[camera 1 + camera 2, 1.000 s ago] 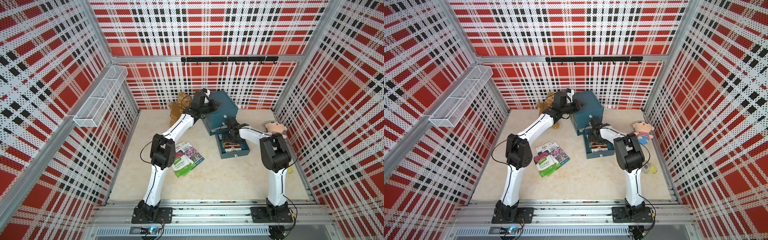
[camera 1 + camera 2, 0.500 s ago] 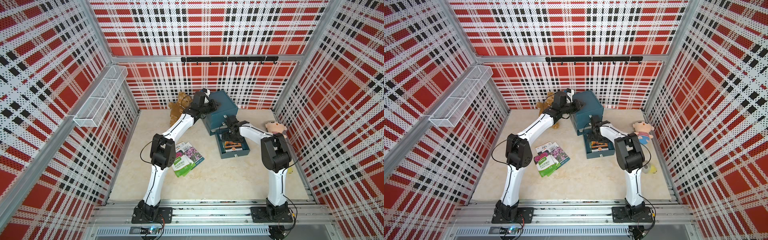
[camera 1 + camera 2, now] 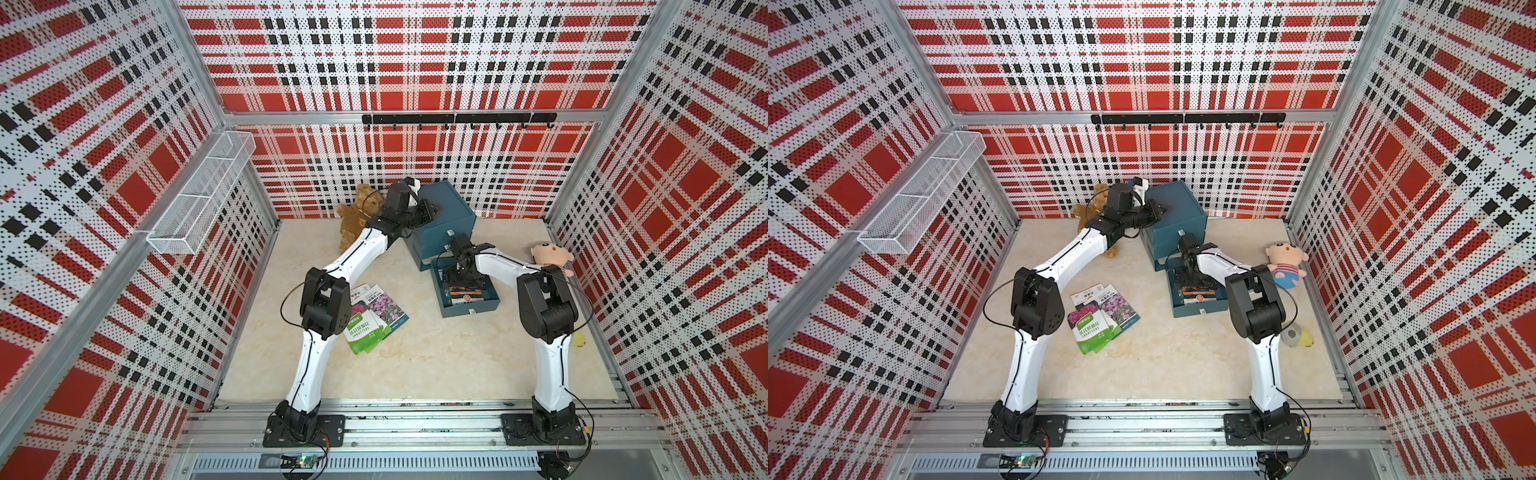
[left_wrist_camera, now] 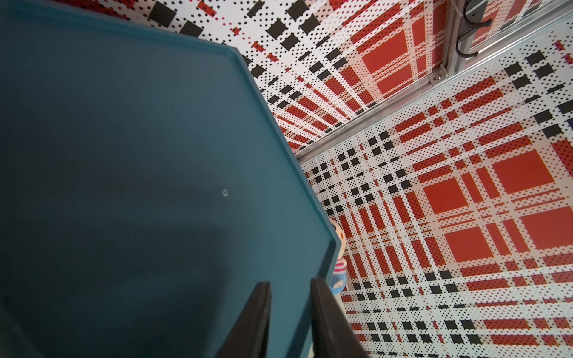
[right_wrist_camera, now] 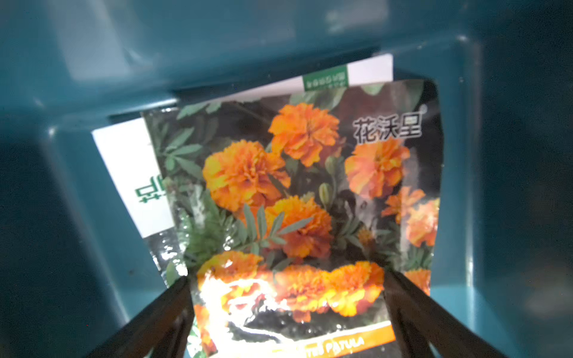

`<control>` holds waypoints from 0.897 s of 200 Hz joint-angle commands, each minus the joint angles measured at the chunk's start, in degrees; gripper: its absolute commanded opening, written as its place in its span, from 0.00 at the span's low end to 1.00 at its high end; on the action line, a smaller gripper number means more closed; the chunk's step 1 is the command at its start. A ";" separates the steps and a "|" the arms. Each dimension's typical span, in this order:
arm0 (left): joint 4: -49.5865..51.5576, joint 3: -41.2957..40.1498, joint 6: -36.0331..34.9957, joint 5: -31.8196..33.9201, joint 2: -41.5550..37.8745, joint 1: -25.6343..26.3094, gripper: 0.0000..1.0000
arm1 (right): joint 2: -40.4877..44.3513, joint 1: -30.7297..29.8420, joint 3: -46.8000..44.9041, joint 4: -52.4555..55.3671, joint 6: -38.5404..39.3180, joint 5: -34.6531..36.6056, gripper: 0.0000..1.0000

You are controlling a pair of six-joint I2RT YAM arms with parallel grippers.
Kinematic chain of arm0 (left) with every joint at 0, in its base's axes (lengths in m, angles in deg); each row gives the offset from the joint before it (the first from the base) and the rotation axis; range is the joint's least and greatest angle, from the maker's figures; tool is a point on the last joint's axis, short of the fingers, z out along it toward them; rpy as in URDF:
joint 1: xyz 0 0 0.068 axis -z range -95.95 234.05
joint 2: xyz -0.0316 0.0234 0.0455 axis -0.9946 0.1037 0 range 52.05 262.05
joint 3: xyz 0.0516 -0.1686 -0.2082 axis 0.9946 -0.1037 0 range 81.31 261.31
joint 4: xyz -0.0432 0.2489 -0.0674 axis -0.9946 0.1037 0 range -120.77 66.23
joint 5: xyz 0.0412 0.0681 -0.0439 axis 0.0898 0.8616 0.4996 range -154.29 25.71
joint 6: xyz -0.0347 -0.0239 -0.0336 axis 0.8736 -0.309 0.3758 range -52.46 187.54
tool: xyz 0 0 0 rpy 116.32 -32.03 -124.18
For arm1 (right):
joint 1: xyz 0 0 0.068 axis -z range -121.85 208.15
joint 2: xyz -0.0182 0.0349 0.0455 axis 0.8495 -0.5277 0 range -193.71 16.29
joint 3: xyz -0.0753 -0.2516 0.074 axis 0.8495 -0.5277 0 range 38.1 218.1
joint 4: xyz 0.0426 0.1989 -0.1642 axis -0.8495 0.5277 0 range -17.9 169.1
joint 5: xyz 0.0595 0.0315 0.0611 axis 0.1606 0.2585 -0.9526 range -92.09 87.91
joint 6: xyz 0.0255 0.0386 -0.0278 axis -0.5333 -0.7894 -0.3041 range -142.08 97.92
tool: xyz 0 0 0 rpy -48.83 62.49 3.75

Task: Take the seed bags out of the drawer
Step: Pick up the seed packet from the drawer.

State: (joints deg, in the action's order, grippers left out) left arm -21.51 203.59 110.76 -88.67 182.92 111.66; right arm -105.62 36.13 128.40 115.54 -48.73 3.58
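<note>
You see the right gripper (image 3: 462,277) down inside the open drawer (image 3: 473,311), above an orange seed bag (image 3: 466,296). More seed bags (image 3: 374,318) lie on the floor (image 3: 436,365) beside the left arm. The left gripper (image 3: 430,209) is at the top edge of the teal cabinet (image 3: 451,218).

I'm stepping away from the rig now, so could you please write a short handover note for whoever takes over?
Left gripper: jaws narrow at the top edge of the cabinet; grip unclear.
Right gripper: open, low in the drawer, straddling the orange-flower bag.
Done: a few seed bags lie on the table.
To do: the orange-flower bag and a white-labelled bag beneath it.
</note>
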 commanded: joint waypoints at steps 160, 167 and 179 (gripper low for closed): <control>5.30 -5.30 -1.21 -0.76 0.38 -0.18 0.28 | 1.00 -0.39 -7.64 -3.61 -2.61 -2.69 0.00; 5.28 -5.22 -1.15 -0.76 0.37 -0.19 0.28 | 1.71 -0.39 -7.08 -3.63 -2.61 -2.60 0.00; 5.28 -4.97 -1.07 -0.67 0.35 -0.19 0.28 | 3.28 -0.37 -6.04 -3.46 -2.94 -2.76 0.00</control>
State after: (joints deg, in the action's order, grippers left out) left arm -22.89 201.07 110.67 -89.37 181.63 111.40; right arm -102.95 35.54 122.91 106.28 -50.70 0.89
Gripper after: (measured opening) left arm 0.282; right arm 0.044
